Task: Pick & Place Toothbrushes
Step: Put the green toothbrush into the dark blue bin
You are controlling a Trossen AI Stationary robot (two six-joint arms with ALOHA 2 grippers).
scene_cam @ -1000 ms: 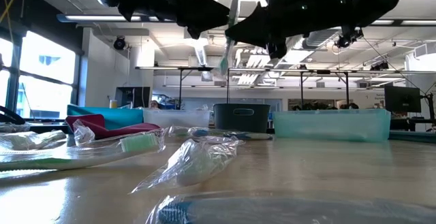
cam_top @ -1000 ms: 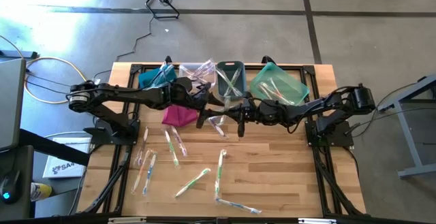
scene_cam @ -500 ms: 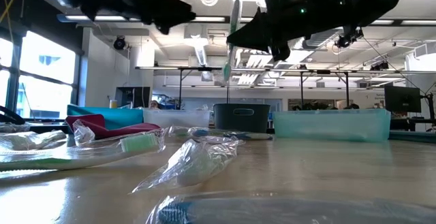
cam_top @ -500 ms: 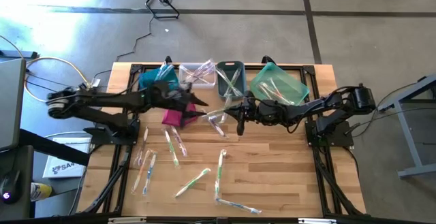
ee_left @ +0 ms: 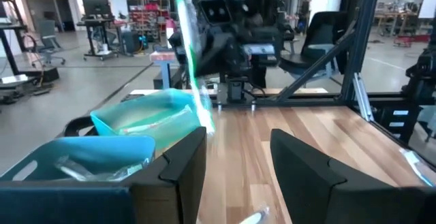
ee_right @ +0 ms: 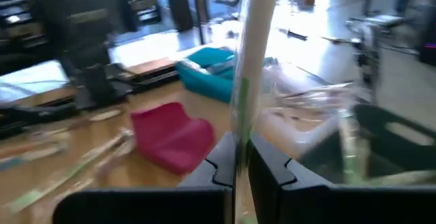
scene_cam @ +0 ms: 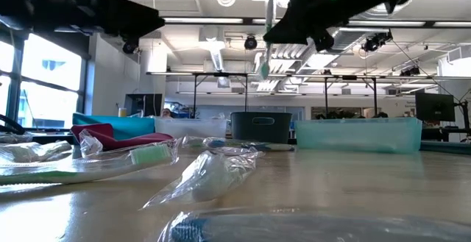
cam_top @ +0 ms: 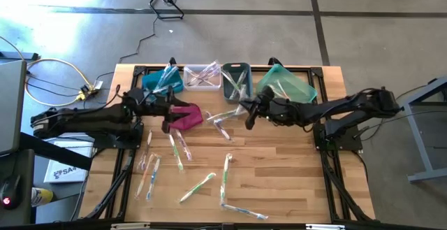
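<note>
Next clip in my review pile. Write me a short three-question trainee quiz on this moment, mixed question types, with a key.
1. True or false: the right gripper is shut on a toothbrush.
2. The magenta pouch lies nearest which bin? A. blue bin B. grey bin C. teal bin
3. Fill in: the left gripper has its jaws ____ and holds nothing.

Key: 1 true; 2 A; 3 open.

place: lab/workshop hall | evidence: concrete floor; ceiling strip lights; rows of workbenches
</note>
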